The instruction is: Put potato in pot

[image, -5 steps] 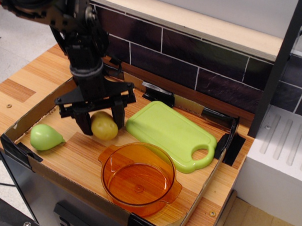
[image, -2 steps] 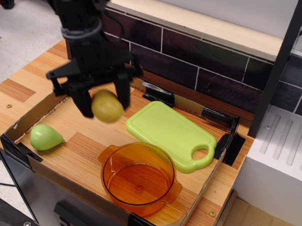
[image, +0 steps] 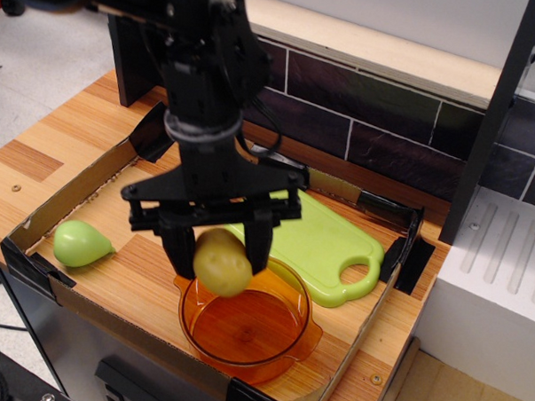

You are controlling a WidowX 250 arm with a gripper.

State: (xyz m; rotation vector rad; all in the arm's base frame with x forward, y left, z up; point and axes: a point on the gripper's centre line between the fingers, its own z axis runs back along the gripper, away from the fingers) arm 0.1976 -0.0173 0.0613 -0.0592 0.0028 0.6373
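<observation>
My gripper (image: 217, 259) is shut on the potato (image: 222, 262), a pale yellow-green oval, and holds it in the air just above the left rear part of the pot (image: 270, 343). The pot is a round, shallow, transparent orange dish with two small side handles, standing near the front of the wooden tray. It holds nothing that I can see. The black arm comes down from the upper left and hides part of the tray floor behind the pot.
A flat lime-green cutting board (image: 319, 243) lies behind and right of the pot. A brighter green pear-shaped toy (image: 81, 243) lies at the tray's left. Low cardboard walls (image: 33, 270) ring the tray. A dark tiled wall stands behind and a white appliance (image: 490, 281) at the right.
The gripper lifted the potato off the tray floor, then carried it right and toward the front. It now hangs over the pot's rim instead of left of the cutting board.
</observation>
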